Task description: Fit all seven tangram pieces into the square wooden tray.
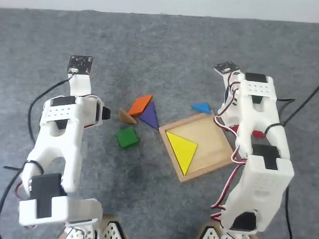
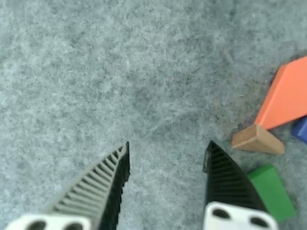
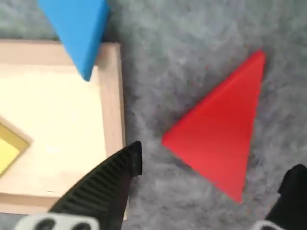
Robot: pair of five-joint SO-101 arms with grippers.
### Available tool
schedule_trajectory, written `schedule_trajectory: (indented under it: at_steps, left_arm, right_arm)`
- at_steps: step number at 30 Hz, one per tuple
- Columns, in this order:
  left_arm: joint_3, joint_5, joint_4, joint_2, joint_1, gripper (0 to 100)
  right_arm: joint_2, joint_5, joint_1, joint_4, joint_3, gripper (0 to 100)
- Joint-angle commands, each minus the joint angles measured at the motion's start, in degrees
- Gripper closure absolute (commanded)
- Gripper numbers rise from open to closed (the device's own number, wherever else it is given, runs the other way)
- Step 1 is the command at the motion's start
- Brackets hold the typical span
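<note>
— Where does the square wooden tray (image 1: pixel 214 140) sit?

— On the grey bench (image 1: pixel 151 55), right of the middle, turned corner-on. One piece lies inside it: the yellow triangle (image 1: pixel 182 150), flat in the left part.

— And the other pieces?

— The blue triangle (image 1: pixel 201 107) lies on the bench just beside the tray's far rim. Left of the tray is a cluster. The orange parallelogram (image 1: pixel 140 104) and the purple triangle (image 1: pixel 149 115) touch, and the small brown triangle (image 1: pixel 127 117) is just left of them. The green square (image 1: pixel 127 137) lies a little nearer, apart from the rest. The red triangle (image 3: pixel 218 141) is on the bench right of the tray, mostly hidden under the right arm in the high view.

— What about the fingers?

— The left gripper (image 2: pixel 168 146) has its fingers spread over bare bench, holding nothing, with the brown, orange and green pieces off to the right. The right gripper (image 3: pixel 218 158) also has its fingers spread wide. It hangs above the red triangle, with one finger (image 3: pixel 115 177) by the tray's rim. I cannot tell whether either finger touches the piece.
</note>
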Motion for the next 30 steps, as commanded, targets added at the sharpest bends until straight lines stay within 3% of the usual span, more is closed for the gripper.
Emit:
schedule_trajectory:
  at_steps: [1,30]
  left_arm:
    - [-0.31,0.09,-1.14,-0.26,-0.35,75]
    - [-0.31,0.09,-1.14,-0.26,-0.35,75]
  right_arm:
    - [-0.66,2.2,-0.13,0.57,-3.16,56.0]
    - [6.9,3.78,2.59,-5.41,-7.74,56.0]
